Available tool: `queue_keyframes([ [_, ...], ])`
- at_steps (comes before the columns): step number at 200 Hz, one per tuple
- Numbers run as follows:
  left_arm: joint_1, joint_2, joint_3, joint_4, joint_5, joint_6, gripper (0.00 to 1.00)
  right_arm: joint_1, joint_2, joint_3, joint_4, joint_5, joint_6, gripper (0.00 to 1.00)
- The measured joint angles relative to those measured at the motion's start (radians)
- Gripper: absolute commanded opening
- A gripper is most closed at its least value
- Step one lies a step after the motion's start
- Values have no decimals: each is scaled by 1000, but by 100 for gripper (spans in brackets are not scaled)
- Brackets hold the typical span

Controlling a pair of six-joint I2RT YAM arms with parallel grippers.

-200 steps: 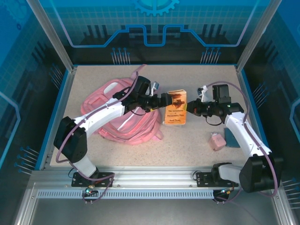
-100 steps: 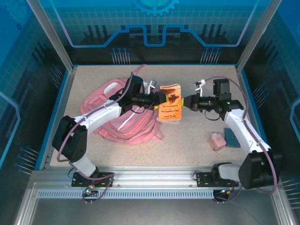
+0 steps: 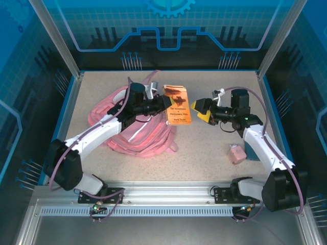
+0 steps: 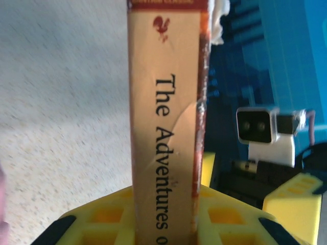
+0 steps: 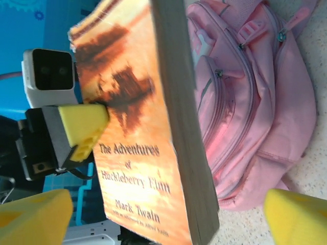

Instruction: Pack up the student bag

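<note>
The student bag (image 3: 143, 139) is a pink backpack lying flat at the table's left, its zip pockets facing my right wrist camera (image 5: 245, 97). An orange paperback, "The Adventures of Huckleberry Finn" (image 3: 177, 104), hangs in the air just right of the bag. My left gripper (image 3: 164, 105) is shut on it, the yellow fingers (image 4: 102, 217) clamping either side of the spine (image 4: 166, 127). My right gripper (image 3: 200, 111) stands open a little to the right of the book, apart from it. Its yellow fingers (image 5: 299, 219) spread wide facing the book's cover (image 5: 133, 153).
A small pink object (image 3: 235, 153) and a flat teal one (image 3: 253, 149) lie on the table near the right arm. Blue walls and metal posts fence the speckled table (image 3: 204, 153). Bare tabletop lies in front of the bag and book.
My left gripper closed on the book's spine and carried it up and left toward the bag. My right gripper opened, let go of the book and drew slightly back.
</note>
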Motion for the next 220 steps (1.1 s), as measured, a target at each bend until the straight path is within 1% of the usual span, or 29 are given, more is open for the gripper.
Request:
queue_keyframes([
  [18,1,-51,-36,8,-120,-20,18,58,5,-47,113,36,113,100],
  [32,2,-87,-83,51,-201,-53,18,117,24,-63,200,66,209,100],
  [57,3,-105,-149,145,-291,-126,18,203,65,-74,375,128,365,100],
  [81,4,-105,-193,232,-343,-191,18,257,121,-74,533,192,496,100],
  [114,6,-105,-201,323,-387,-250,18,299,216,-79,704,260,647,100],
  [141,6,-110,-201,369,-402,-278,18,317,262,-89,808,306,730,100],
  [162,5,-111,-203,396,-403,-307,17,325,285,-88,879,325,776,97],
  [178,5,-111,-208,414,-403,-326,17,329,308,-88,935,344,810,92],
  [196,5,-113,-217,418,-406,-336,17,332,330,-88,982,361,843,78],
  [220,5,-119,-231,418,-414,-341,17,336,333,-88,1009,383,866,63],
])
